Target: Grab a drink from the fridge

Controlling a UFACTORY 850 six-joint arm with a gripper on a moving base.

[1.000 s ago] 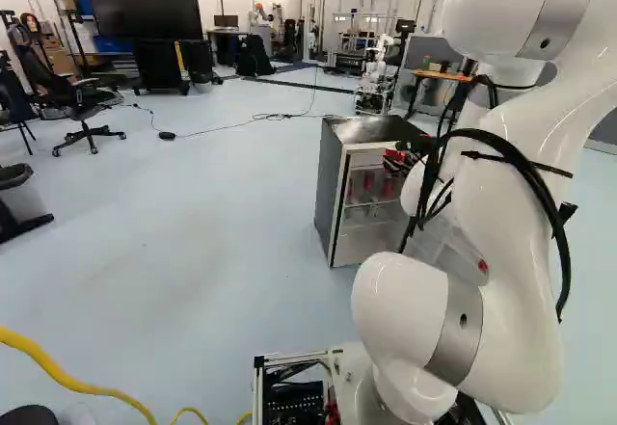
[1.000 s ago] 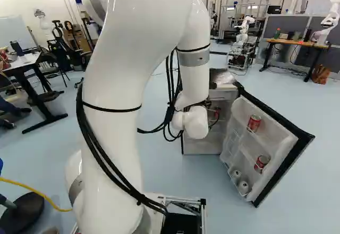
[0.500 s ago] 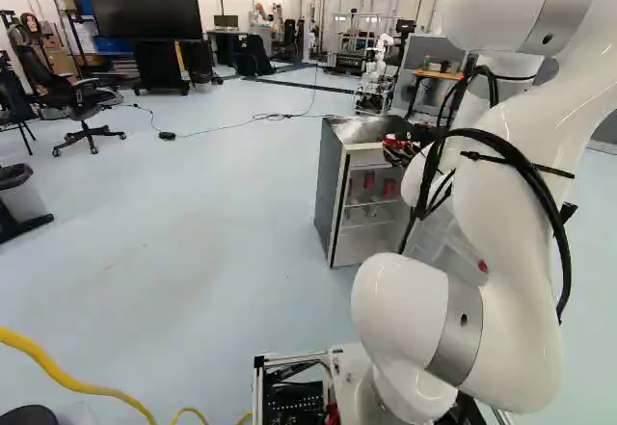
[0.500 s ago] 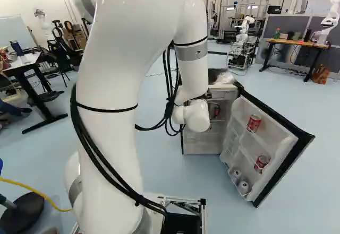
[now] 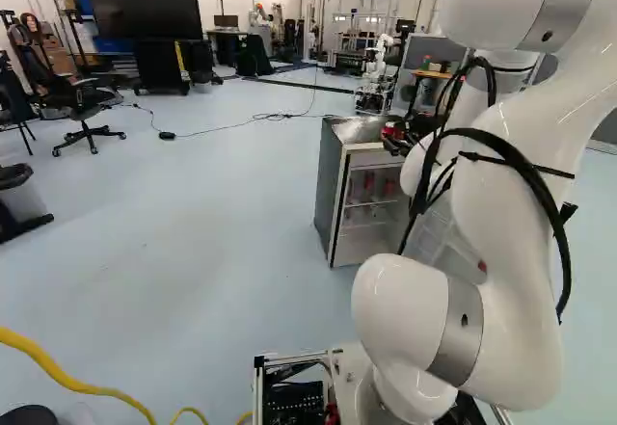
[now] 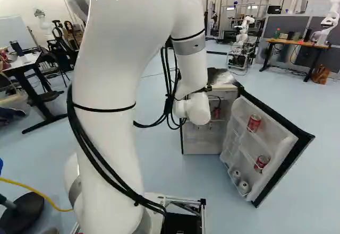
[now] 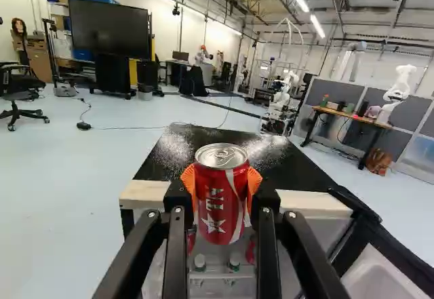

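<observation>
Between the two fingers (image 7: 254, 182) of the black gripper (image 5: 397, 139) sat a red soda can (image 7: 222, 201), upright, its silver lid facing up with the pull tab showing. The orange pads pressed against it from opposite sides, so the fingers stood apart by just the can's width and held it between them. Seen along the gripper, the can covered part of the pale front edge of the fridge (image 7: 183, 151), whose dark top stretched out past it. Below the can, in the fridge's open front, two capped bottles (image 7: 200, 264) stood side by side, with bits of red showing near them, partly hidden behind the fingers. In the left base view, the gripper was up by the fridge's top, at its front corner, close to the bend of the white arm (image 5: 511, 223). The fridge door (image 6: 287, 162) hung open to the right in the right base view, with one red can (image 6: 254, 122) in its upper rack, another red can (image 6: 261, 163) in a lower rack, and two pale round-ended containers (image 6: 243, 187) at the bottom.
</observation>
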